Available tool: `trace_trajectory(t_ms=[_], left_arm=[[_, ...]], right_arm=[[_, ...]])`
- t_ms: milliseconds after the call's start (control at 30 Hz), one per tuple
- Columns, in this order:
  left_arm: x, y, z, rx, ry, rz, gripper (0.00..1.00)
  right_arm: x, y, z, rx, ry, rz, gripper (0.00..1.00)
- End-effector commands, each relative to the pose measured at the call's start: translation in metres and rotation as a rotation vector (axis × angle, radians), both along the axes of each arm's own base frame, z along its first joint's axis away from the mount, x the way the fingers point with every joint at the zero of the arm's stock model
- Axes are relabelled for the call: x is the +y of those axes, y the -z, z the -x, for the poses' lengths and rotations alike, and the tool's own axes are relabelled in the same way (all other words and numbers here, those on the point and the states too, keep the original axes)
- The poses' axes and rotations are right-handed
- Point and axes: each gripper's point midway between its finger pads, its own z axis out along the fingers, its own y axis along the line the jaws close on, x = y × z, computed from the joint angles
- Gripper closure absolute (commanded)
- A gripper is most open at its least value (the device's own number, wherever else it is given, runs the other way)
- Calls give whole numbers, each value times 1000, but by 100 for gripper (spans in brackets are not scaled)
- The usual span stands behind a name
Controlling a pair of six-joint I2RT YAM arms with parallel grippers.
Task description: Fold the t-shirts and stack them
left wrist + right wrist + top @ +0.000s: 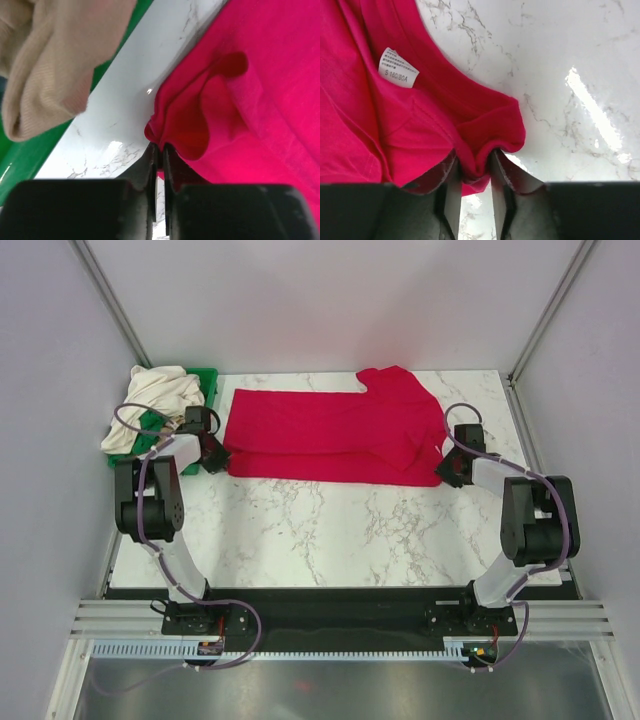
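A crimson-red t-shirt [330,435] lies spread across the back of the marble table, folded lengthwise, with one sleeve sticking out at the far right. My left gripper [212,455] is at its left edge, and its jaws [159,147] are shut on a pinched fold of the red t-shirt [240,100]. At the near right corner my right gripper [448,472] holds a thick bunch of red fabric [485,135] between its fingers [475,165]. A white neck tag [398,67] shows just beyond that. Cream and tan t-shirts [160,400] are heaped at the far left.
The heap of pale shirts [55,60] sits in a green plastic tray [208,380] at the table's far left corner, close to my left arm. White walls and metal frame posts enclose the table. Bare marble [330,530] stretches between the red shirt and the arm bases.
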Motion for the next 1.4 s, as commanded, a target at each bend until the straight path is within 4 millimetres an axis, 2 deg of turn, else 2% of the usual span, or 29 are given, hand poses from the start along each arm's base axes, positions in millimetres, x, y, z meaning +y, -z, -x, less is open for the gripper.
trace_trajectory(t_ms=[0,33,67,100,200,233,300,333,367,400,433,467,500,533,567,600,633,700,733,933,1000,1100,1133,1200,1233,1267,1300,1333,1367], left_arm=[[5,-11,-22,-60,-15,-20,98],[4,-18,-26,-79,-11,-8,98],[-1,-25,-30,-96,5,11,98],[-1,-43,-33,-120,3,18,98],[0,-78,-36,-181,-6,18,98],[-1,-100,-34,-228,-10,18,98],[0,-107,-24,-224,-17,19,98],[1,-99,-14,-197,-29,25,98],[1,-101,-7,-200,-35,29,98],[0,-95,0,-185,-39,36,98],[-3,-76,15,-139,-41,47,98],[-4,-70,22,-128,-42,50,98],[-13,-52,35,-98,-23,90,98],[-17,-50,39,-110,-11,111,98],[-18,-39,48,-79,-14,114,98],[-20,-38,55,-83,-9,128,98],[-23,-24,69,-59,-4,137,98],[-28,-21,82,-63,6,151,98],[-28,-10,96,-39,6,151,98],[-32,0,125,-27,32,148,98],[-31,-4,126,-39,44,140,98],[-23,-23,117,-43,50,95,98],[-20,-50,95,-97,60,83,98],[-15,-68,85,-89,55,79,98],[-14,-91,67,-139,55,79,98],[-9,-98,63,-140,44,87,98],[-8,-107,63,-145,43,95,98],[-5,-116,61,-169,28,91,98],[-3,-118,64,-180,16,86,98]], right_arm=[[5,-9,-17,-53,-28,-26,68],[6,-16,-22,-72,-41,-22,80],[-5,-21,-26,-84,-17,-22,87],[-10,-33,-35,-113,-13,-43,100],[-25,-72,-44,-199,12,-33,100],[-38,-85,-47,-221,42,-1,100],[-50,-94,-39,-204,65,34,100],[-56,-91,-34,-192,72,20,100],[-57,-85,-30,-176,75,6,100],[-59,-82,-26,-167,76,-6,100],[-60,-69,-16,-136,81,-29,100],[-60,-63,-10,-120,83,-36,100],[-61,-57,-6,-104,89,-39,100],[-61,-46,2,-75,92,-42,100],[-61,-40,7,-59,95,-43,100],[-61,-36,10,-49,95,-46,100],[-62,-30,16,-32,102,-48,100],[-63,-25,21,-18,109,-53,100],[-64,-21,25,-6,114,-58,100],[-66,-13,44,3,146,-72,100],[-62,-28,40,-52,127,-89,100],[-59,-66,16,-148,105,-114,100],[-64,-95,-5,-209,101,-100,100],[-70,-102,-16,-177,98,-88,100],[-75,-127,-32,-217,90,-74,100],[-75,-122,-30,-171,85,-75,100],[-76,-128,-30,-177,74,-60,100],[-78,-126,-24,-170,81,-53,100],[-82,-135,-17,-198,100,-21,100]])
